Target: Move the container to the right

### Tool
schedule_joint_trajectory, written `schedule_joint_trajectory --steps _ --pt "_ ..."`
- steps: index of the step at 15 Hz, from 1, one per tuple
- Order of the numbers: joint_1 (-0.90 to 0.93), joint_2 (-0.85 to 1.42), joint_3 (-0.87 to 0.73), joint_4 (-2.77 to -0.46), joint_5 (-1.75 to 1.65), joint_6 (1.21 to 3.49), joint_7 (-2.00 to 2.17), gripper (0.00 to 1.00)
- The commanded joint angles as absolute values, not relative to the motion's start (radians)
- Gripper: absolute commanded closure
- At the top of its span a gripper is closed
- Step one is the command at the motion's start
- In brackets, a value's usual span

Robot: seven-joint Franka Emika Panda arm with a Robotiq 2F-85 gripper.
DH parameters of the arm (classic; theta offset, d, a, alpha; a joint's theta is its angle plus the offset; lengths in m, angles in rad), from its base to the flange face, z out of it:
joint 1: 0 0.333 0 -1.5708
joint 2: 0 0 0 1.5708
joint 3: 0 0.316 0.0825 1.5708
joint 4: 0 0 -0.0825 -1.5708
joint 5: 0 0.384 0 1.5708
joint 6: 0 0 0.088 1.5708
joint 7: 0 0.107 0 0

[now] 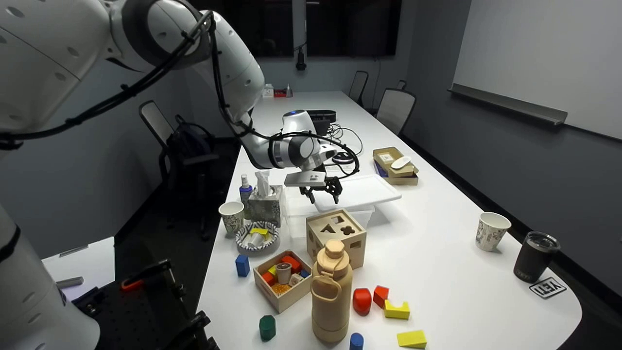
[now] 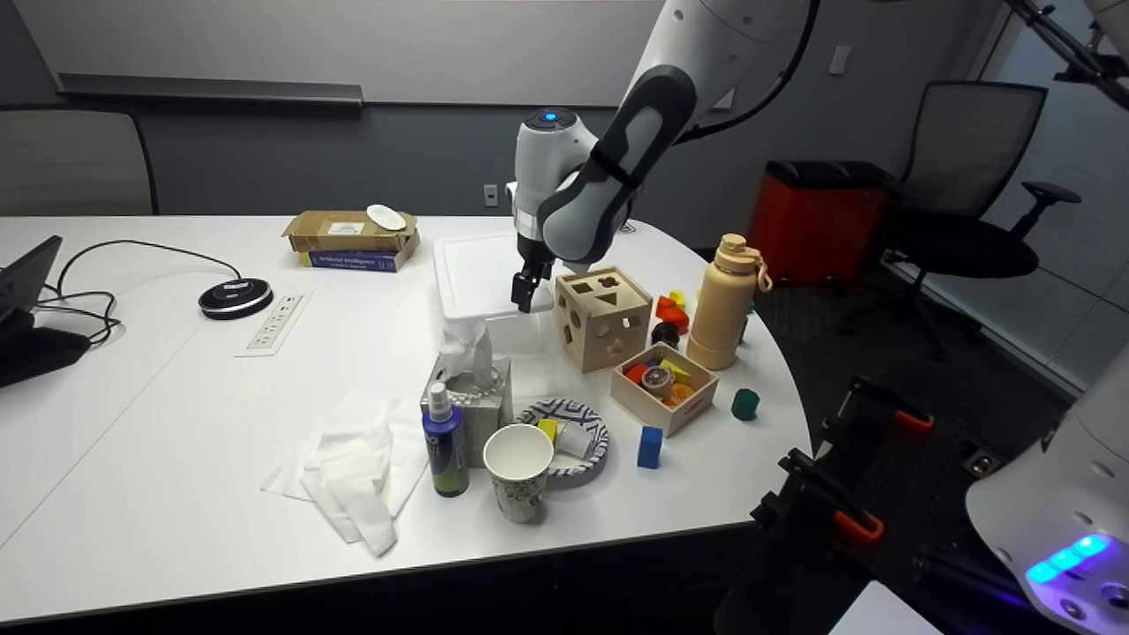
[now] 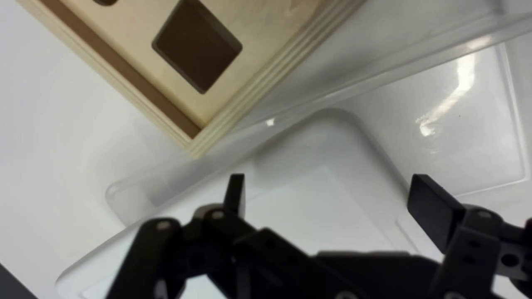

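The clear plastic container (image 1: 297,226) stands on the table behind the wooden cube; it also shows in an exterior view (image 2: 520,370). Its white lid (image 1: 364,192) lies askew across it and reaches past one side; the lid is also in an exterior view (image 2: 476,273). In the wrist view, the lid (image 3: 324,199) has one corner within the clear container's rim (image 3: 307,101). My gripper (image 3: 328,187) has its fingers wide apart with nothing between them. It points down over the lid in both exterior views (image 1: 324,199) (image 2: 527,304). Whether the fingertips touch the lid is unclear.
A wooden shape-sorter cube (image 1: 335,233) stands close against the container. A tissue box (image 1: 265,209), a patterned bowl (image 1: 243,238) and a wooden box of blocks (image 1: 274,296) are nearby. A tan bottle (image 1: 332,296) stands in front. Cardboard boxes (image 1: 396,167) lie beyond the lid.
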State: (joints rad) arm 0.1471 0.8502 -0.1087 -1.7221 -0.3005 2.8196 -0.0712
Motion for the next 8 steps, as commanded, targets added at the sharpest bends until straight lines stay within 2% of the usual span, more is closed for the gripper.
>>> schedule_joint_trajectory --steps 1,8 --pt "0.13 0.806 -0.058 -1.736 -0.28 2.702 -0.115 0.0" --pt "0.147 0.641 -0.002 -1.807 -0.288 2.452 -0.127 0.0"
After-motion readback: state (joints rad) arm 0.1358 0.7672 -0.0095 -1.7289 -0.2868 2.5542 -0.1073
